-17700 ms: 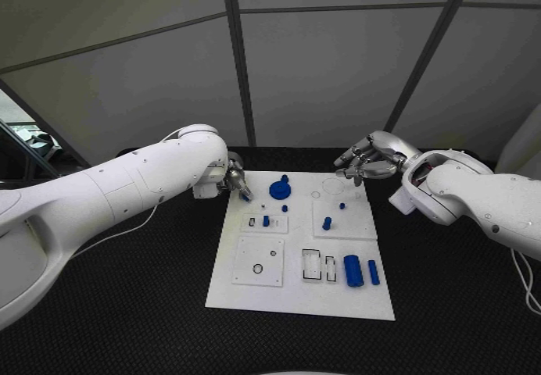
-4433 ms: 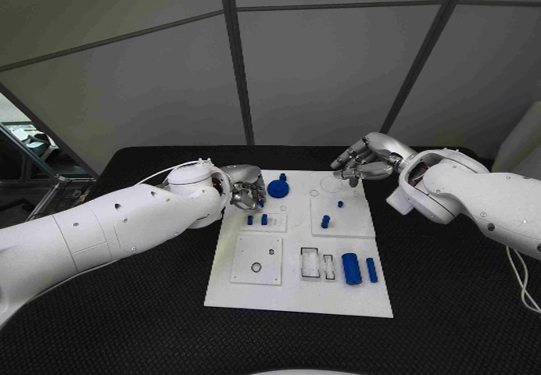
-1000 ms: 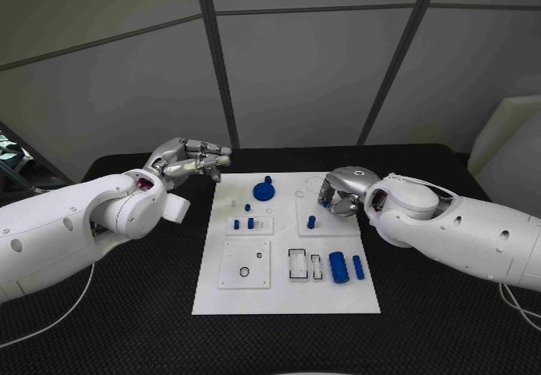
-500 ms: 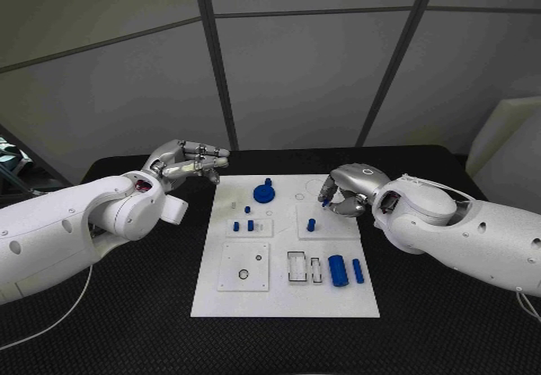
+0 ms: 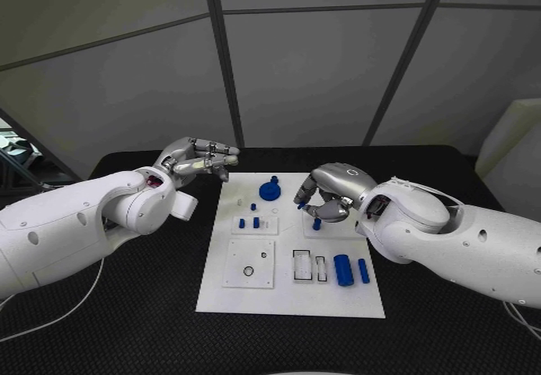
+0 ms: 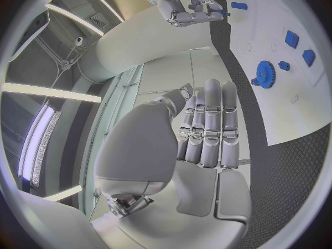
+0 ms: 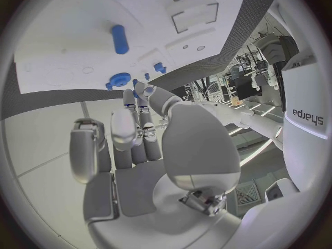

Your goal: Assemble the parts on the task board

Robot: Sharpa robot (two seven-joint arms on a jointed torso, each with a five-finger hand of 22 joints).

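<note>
- Right hand (image 5: 321, 197) hovers over the task board's (image 5: 231, 293) upper middle, fingers curled; it seems to pinch a small blue part (image 5: 302, 207), though I cannot tell for sure.
- Left hand (image 5: 201, 158) hangs beyond the board's far-left corner over the black surface (image 5: 112, 312), fingers loosely bent, holding nothing.
- Probable step: placing a part; next calls for lowering onto its seat.

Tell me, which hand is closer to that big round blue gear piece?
The right hand, just beside the gear over the task board. The left hand hovers off the board's far corner.
</note>
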